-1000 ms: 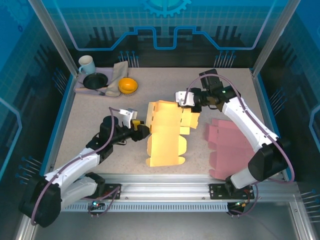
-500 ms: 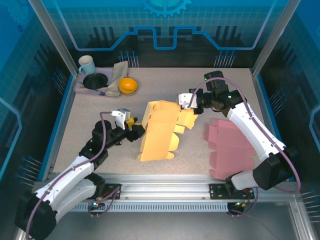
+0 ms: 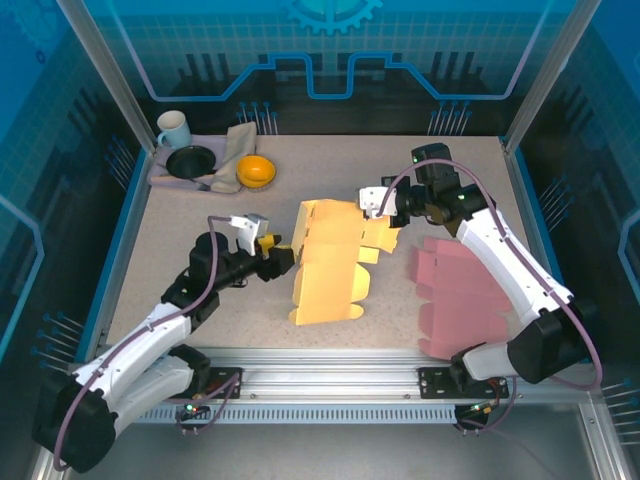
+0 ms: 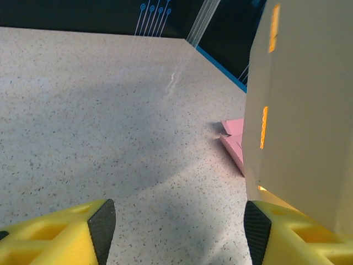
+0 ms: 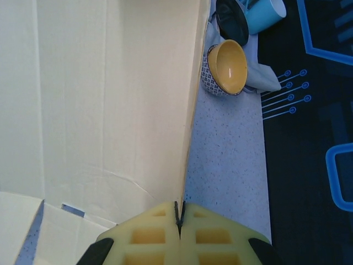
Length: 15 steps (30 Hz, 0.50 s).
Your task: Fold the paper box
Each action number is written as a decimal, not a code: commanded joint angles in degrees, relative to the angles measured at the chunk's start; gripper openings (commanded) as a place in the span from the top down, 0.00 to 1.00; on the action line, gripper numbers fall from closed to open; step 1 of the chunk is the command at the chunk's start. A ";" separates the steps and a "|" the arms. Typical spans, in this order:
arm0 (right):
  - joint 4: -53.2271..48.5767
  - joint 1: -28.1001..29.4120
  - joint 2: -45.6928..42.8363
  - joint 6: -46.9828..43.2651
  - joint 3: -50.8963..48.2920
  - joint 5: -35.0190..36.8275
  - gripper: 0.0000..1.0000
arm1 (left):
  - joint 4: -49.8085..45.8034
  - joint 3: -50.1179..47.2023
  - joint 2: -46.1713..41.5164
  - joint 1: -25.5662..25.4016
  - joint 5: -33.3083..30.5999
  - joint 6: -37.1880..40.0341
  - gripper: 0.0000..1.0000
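Moved since half a second ago: yellow paper box (image 3: 328,265) swung squarer and slightly right, left gripper (image 3: 284,257) carried along | left gripper: jaws held apart, nothing clamped, box wall just beside one finger | right gripper (image 3: 386,212): pinched shut on box's far flap | box: held up above mid table (image 3: 180,230), between grippers

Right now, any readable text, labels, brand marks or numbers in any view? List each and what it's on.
No readable words, numbers or brand marks anywhere.
back panel: gear emblem and circuit-style line graphics, no lettering.
yellow paper box: plain, nothing printed.
pink paper blank: plain, nothing printed.
blue mug: no visible marking; too small to rule out fine print.
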 commanded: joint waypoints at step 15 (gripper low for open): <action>4.31 0.09 -2.23 2.75 -1.98 -4.91 1.00 | 7.41 3.60 10.07 -0.27 12.14 -5.64 0.32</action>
